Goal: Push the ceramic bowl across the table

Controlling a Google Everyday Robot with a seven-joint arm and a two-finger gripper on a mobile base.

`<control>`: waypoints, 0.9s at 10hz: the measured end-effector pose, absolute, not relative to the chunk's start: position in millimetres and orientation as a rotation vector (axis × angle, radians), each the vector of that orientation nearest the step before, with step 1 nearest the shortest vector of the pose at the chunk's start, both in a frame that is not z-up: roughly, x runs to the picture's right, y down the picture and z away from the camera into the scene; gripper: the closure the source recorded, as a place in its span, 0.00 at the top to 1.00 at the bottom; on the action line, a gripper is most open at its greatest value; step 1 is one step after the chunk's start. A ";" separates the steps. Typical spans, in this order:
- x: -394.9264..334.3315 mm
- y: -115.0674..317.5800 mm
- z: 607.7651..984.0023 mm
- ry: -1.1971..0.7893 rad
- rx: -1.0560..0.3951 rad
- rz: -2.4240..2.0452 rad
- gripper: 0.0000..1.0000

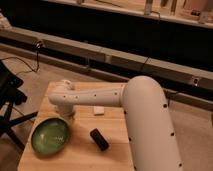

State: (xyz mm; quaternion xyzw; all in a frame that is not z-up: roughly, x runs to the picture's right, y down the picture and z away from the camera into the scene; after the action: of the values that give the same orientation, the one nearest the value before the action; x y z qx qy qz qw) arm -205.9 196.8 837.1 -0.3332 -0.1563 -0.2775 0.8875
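The ceramic bowl (50, 135) is round, shallow and glossy green, and sits near the front left of the light wooden table (115, 155). My white arm reaches from the right across the table to the left. The gripper (67, 116) hangs down from the arm's end just behind and to the right of the bowl's rim, close to it. I cannot tell if it touches the bowl.
A small black block (99, 139) lies right of the bowl, in front of the arm. A small white block (99, 110) lies under the arm. A black chair (10, 95) stands off the table's left edge. A dark wall and ledge run behind.
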 end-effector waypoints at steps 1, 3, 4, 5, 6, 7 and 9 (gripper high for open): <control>-209.2 201.7 833.7 -0.341 -0.694 -0.573 0.00; -213.5 209.5 826.8 -0.375 -0.692 -0.564 0.00; -218.4 213.4 823.2 -0.395 -0.690 -0.564 0.00; -219.7 214.0 822.5 -0.399 -0.689 -0.564 0.00; -228.7 220.2 816.5 -0.432 -0.683 -0.569 0.00; -233.7 223.9 813.3 -0.454 -0.679 -0.573 0.00; -243.8 231.1 808.4 -0.497 -0.674 -0.583 0.00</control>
State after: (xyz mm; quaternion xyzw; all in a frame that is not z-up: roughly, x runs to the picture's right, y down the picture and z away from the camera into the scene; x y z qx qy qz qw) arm -243.8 231.1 808.4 -0.3226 -0.2379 -0.2790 0.8726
